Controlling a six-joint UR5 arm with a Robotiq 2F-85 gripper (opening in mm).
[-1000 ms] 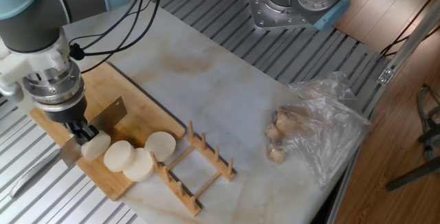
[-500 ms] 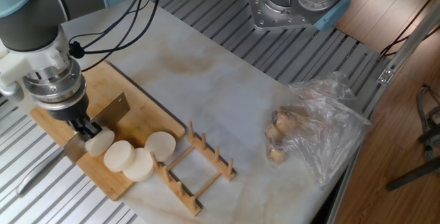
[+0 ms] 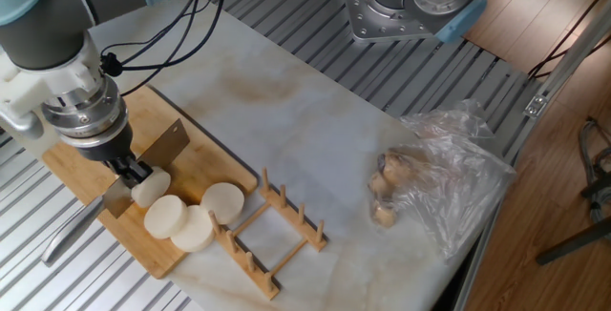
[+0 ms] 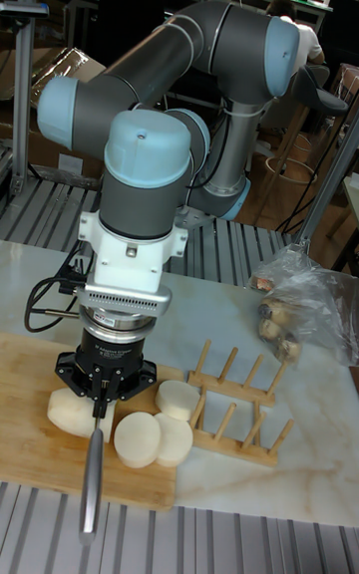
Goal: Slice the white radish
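We see the arm pointing straight down over the board (image 3: 200, 173) | gripper (image 3: 127, 171) clamped on the knife (image 3: 143, 163) | blade against the radish (image 3: 151, 187), beside three discs (image 3: 164, 217)

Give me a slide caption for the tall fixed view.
End effector holding a knife upright over the white radish on a cutting board.

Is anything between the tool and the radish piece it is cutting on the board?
Nothing visible is. The tool holds a knife whose blade is right at the radish stub on the cutting board. The cut slices lie beside the stub, nearer the wooden rack, not in the blade's way.
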